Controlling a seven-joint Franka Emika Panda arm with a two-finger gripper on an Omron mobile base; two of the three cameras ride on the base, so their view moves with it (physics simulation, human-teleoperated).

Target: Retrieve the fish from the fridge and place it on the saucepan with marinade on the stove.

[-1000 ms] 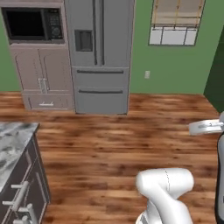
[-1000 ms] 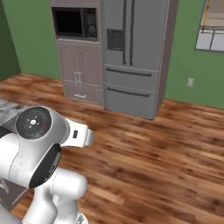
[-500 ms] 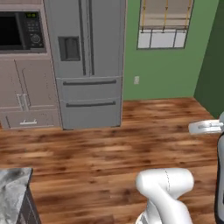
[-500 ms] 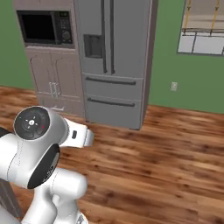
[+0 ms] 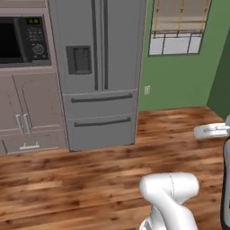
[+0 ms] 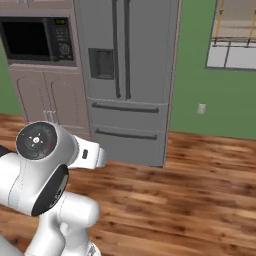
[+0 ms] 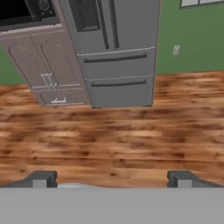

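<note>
the tall grey french-door fridge (image 5: pixel 98 72) with a dark dispenser recess, long vertical handles and two bottom drawers stands shut against the green wall across a bare stretch of brown wood-plank floor (image 5: pixel 90 179), with nothing standing between it and the robot. just to its left, a black-fronted microwave (image 5: pixel 22 40) with a small green display too blurred to read sits above pale grey cabinet doors (image 5: pixel 31 112), while to its right a white wall outlet (image 5: pixel 147 90) and a window with a tan blind (image 5: pixel 179 27) mark the wall. the gripper (image 7: pixel 112 178) points at the floor before the fridge with its two dark fingertips (image 7: pixel 41 178) spread wide and nothing between them.
</note>
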